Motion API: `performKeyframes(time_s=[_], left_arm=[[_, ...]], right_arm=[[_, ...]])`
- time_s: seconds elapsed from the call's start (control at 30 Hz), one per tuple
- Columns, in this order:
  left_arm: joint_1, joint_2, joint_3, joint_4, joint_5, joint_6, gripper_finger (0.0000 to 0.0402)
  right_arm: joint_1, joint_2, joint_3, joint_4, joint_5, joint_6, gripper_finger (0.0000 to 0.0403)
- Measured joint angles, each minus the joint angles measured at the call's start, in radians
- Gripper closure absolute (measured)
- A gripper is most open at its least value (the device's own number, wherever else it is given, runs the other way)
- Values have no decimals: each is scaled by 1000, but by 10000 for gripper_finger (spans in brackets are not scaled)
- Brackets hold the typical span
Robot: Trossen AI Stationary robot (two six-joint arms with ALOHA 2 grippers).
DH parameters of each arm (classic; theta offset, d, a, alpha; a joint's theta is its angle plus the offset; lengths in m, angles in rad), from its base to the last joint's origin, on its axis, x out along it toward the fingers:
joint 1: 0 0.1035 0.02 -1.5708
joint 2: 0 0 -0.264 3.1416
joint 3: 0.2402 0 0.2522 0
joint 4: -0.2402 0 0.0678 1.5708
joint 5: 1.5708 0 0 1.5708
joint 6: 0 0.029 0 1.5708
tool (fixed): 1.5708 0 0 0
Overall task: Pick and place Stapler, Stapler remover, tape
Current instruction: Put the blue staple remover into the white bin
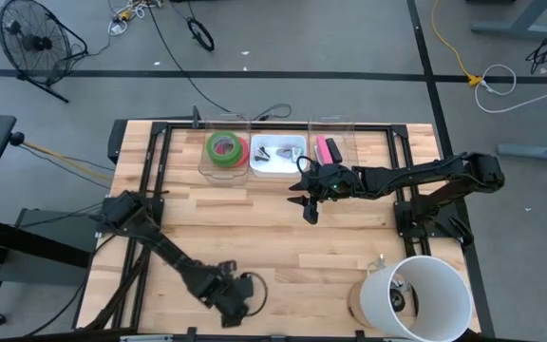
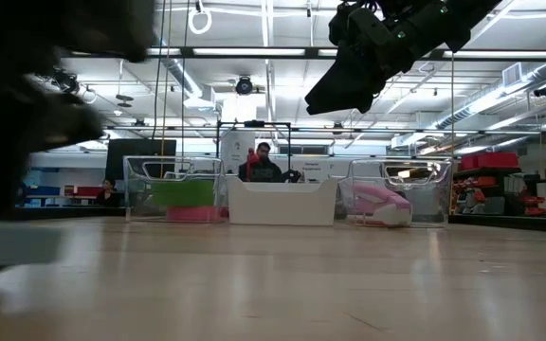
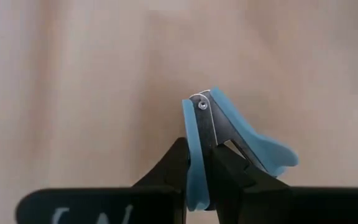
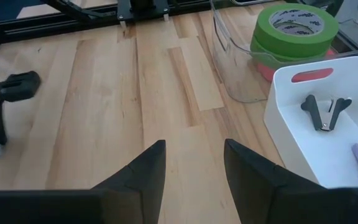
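A blue staple remover (image 3: 219,140) is clamped between the fingers of the left gripper (image 1: 238,296), down at the table's (image 1: 349,247) near edge. The right gripper (image 1: 310,211) is held spread and empty over bare wood, just short of the white bin (image 1: 278,168). Tape rolls (image 1: 224,147) are stacked in the neighbouring clear bin (image 1: 205,166).

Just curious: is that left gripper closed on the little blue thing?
Yes, the left gripper is shut on the blue staple remover; its fingers pinch one blue handle.
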Motion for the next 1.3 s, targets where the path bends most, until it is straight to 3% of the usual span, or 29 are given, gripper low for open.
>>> performKeyframes(time_s=[0.33,0.63,0.77,1.0,1.3], left_arm=[[135,6,124,-209,-80,238,360],[256,1,331,-499,-387,414,360],[320,1,389,-581,-533,425,360],[420,1,409,-643,-703,420,360],[452,1,409,-623,-757,425,360]], right_arm=[[0,0,0,0,-1,0,239],[0,0,0,0,-3,0,239],[0,0,0,0,-12,1,239],[9,0,0,27,-13,53,239],[20,0,0,119,-12,102,239]])
